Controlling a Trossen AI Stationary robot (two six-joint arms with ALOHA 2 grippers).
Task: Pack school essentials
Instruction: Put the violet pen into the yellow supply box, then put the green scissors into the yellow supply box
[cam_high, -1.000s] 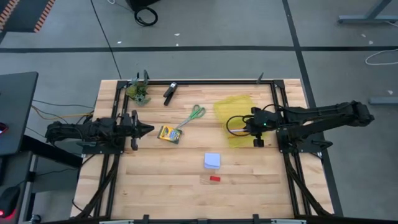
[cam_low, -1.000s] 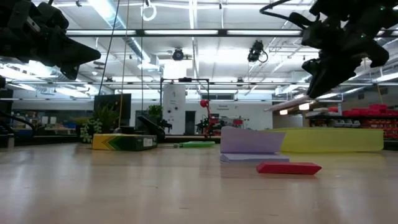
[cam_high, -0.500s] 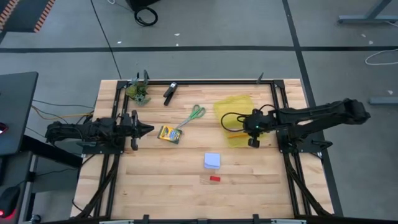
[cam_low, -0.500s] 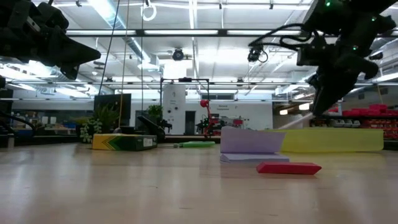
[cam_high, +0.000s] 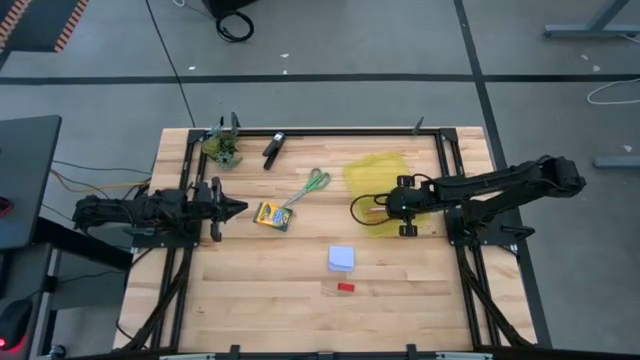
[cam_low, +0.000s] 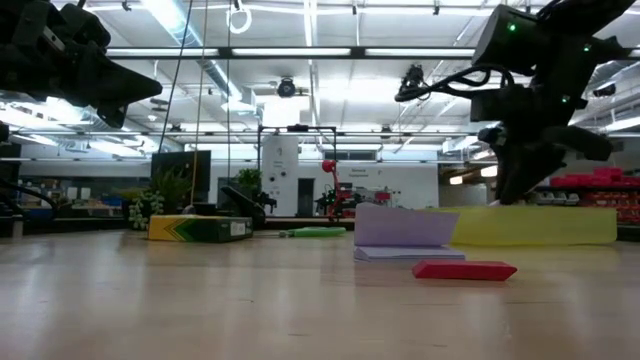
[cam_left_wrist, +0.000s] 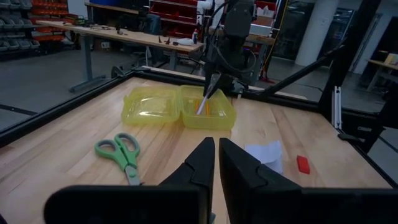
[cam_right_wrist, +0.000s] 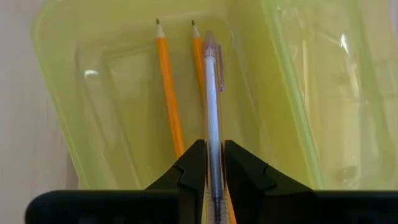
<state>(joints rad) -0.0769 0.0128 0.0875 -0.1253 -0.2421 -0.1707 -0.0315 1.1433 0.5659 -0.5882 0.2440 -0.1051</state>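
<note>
Right tool (cam_right_wrist: 208, 163) grips the pen (cam_right_wrist: 211, 106); only its wrist view shows 2 pencils (cam_right_wrist: 169, 93) beneath.

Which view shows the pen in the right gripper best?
The right wrist view: the pink-purple pen runs between the right gripper fingers over the yellow case. The left wrist view shows it as a distant sliver; the high and low views do not resolve it.

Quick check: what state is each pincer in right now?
Left pincer: shut, empty, waiting at the table's left side.
Right pincer: shut on the pink-purple pen, over the yellow case.
</note>
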